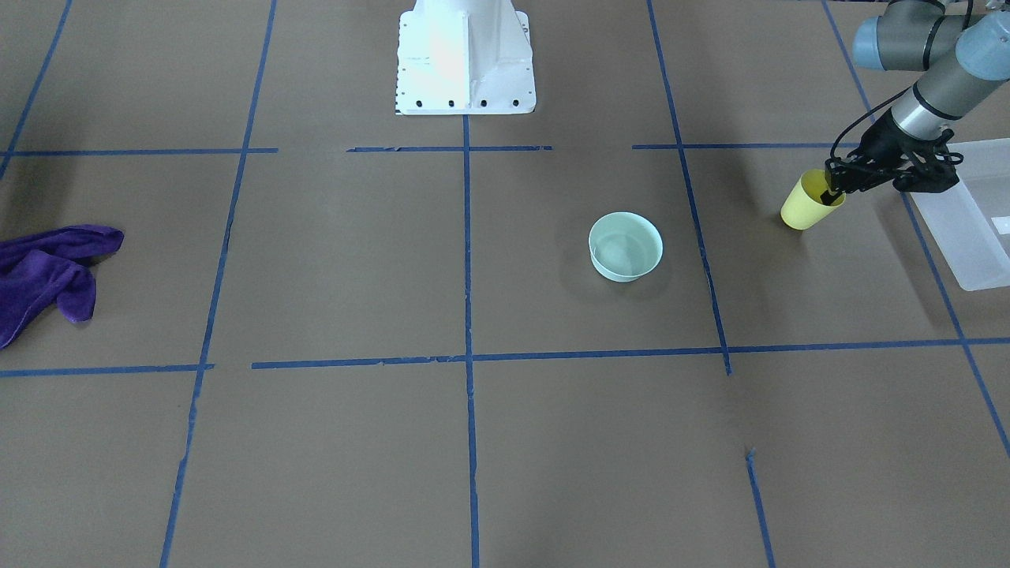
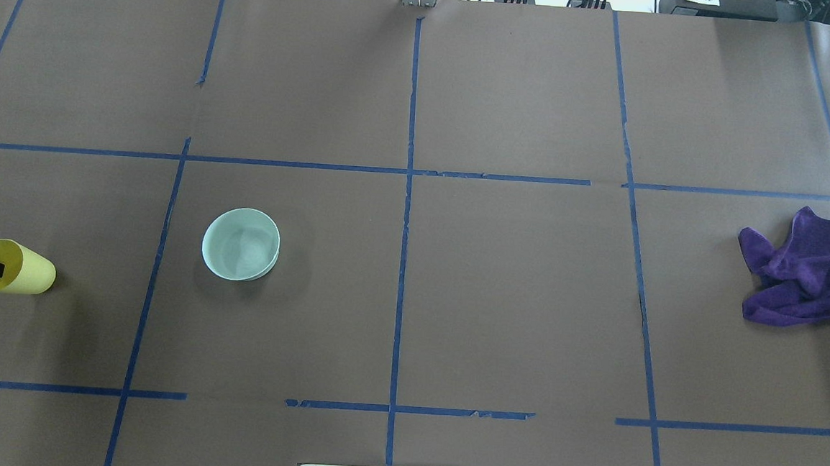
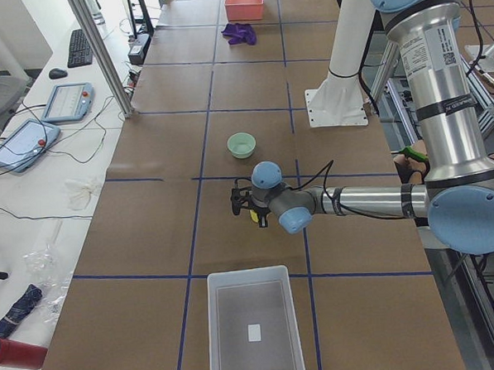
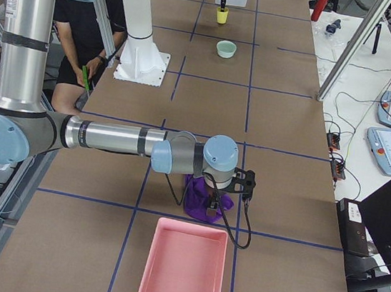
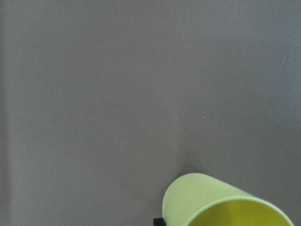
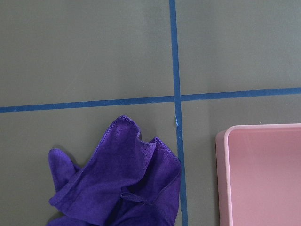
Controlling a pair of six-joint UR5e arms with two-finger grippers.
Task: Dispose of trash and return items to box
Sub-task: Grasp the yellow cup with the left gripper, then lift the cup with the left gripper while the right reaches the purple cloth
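The yellow cup (image 1: pixel 806 207) is tilted, with its base low over the brown table, right of the mint bowl in the front-facing view. My left gripper (image 1: pixel 828 194) is shut on its rim, one finger inside the cup. The cup also shows in the overhead view (image 2: pixel 23 270) and the left wrist view (image 5: pixel 221 202). The frosted box (image 1: pixel 974 229) lies just beyond the gripper, and it shows in the exterior left view (image 3: pixel 254 325) with only a small white label inside. My right gripper (image 4: pixel 214 200) hangs over a purple cloth (image 4: pixel 199 203); it is open.
A mint bowl (image 1: pixel 626 246) stands near the table's middle on the left arm's side. The purple cloth (image 6: pixel 117 183) lies crumpled beside a pink tray (image 6: pixel 263 174) at the right arm's end. The white robot base (image 1: pixel 465 55) stands at the robot's edge of the table.
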